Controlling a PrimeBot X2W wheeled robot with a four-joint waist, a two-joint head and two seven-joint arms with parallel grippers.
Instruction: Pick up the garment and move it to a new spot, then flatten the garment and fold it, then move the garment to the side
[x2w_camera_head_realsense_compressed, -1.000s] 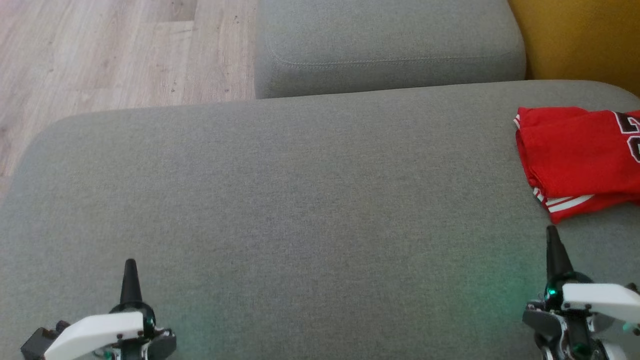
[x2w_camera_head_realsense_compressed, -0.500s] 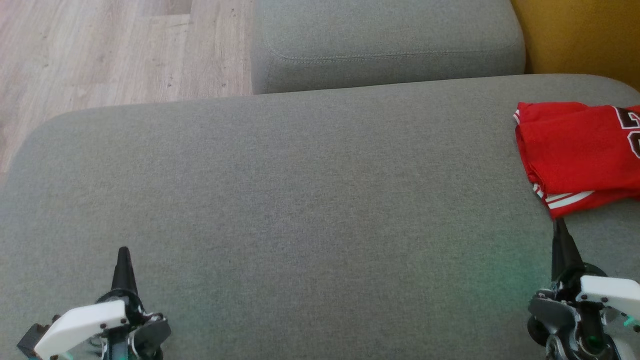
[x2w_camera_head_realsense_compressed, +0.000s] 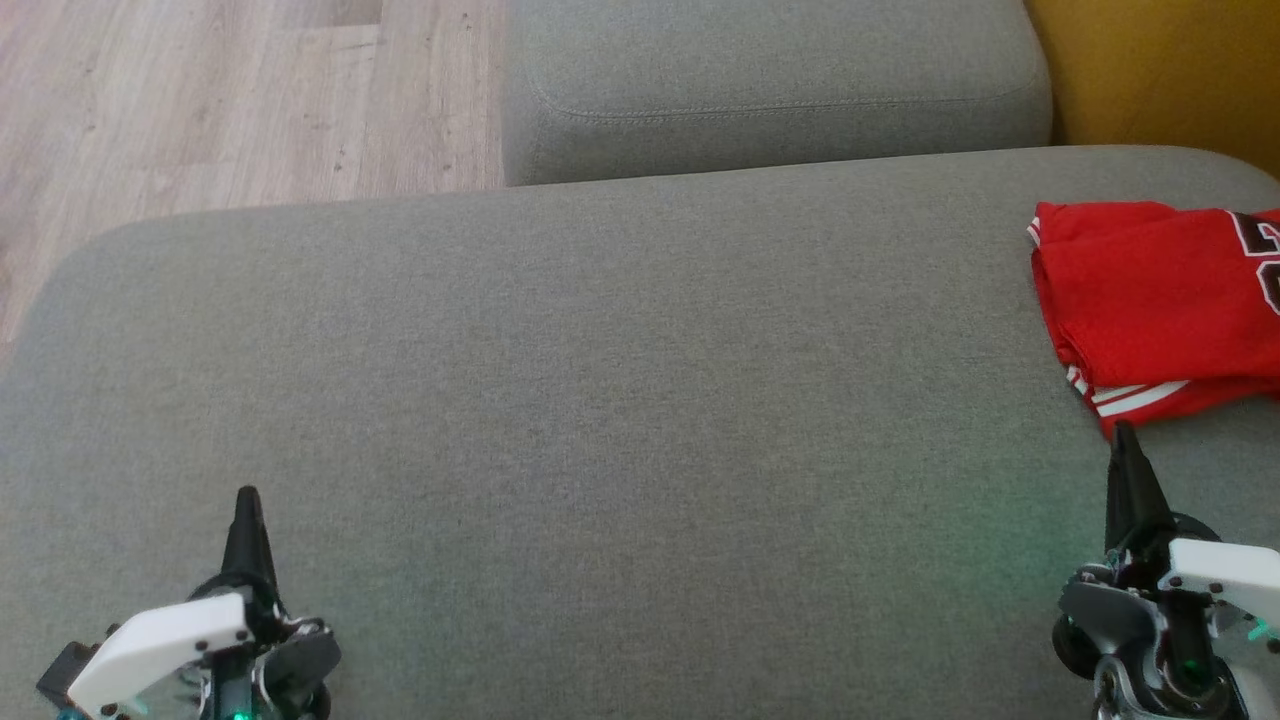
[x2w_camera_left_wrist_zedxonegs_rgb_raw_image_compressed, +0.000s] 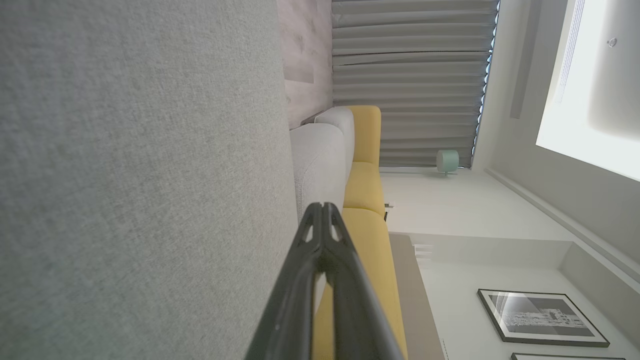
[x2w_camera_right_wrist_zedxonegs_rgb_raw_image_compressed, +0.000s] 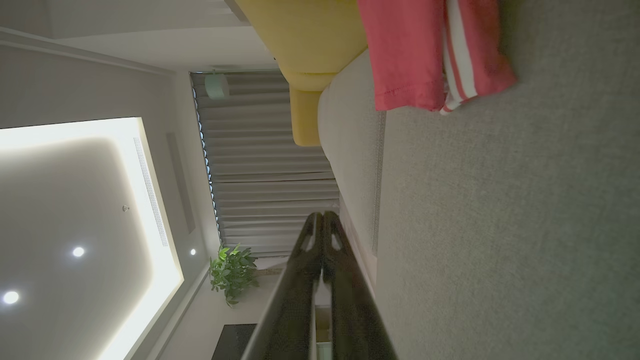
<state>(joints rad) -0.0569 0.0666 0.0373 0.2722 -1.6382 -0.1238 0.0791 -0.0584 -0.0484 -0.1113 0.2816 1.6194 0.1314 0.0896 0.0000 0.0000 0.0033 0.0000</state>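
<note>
There is one garment, a folded red jersey (x2w_camera_head_realsense_compressed: 1150, 300) with white stripes at its hem and dark lettering. It lies at the far right of the one large grey fabric sofa seat (x2w_camera_head_realsense_compressed: 600, 400), and its right part runs out of the head view. A second, smaller grey fabric cushion (x2w_camera_head_realsense_compressed: 770, 90) sits beyond the seat. One yellow upholstered piece (x2w_camera_head_realsense_compressed: 1160, 70) stands at the far right, and pale wood-plank flooring (x2w_camera_head_realsense_compressed: 230, 100) lies at the far left. Two grippers are in view. The left gripper (x2w_camera_head_realsense_compressed: 247, 497) is over the bare near-left of the seat, well apart from the jersey, its jaws clenched on nothing. The right gripper (x2w_camera_head_realsense_compressed: 1125, 432) is at the near right, its jaws likewise pressed together and empty. Its tip is at the jersey's striped near corner; whether it touches the cloth I cannot tell. Against the frame a second earlier, the whole head view has shifted slightly, so the camera moved. The jersey keeps its place and shape on the seat. Both grippers have crept a little farther out, the right one closing its small gap to the hem, and both have stayed shut.
</note>
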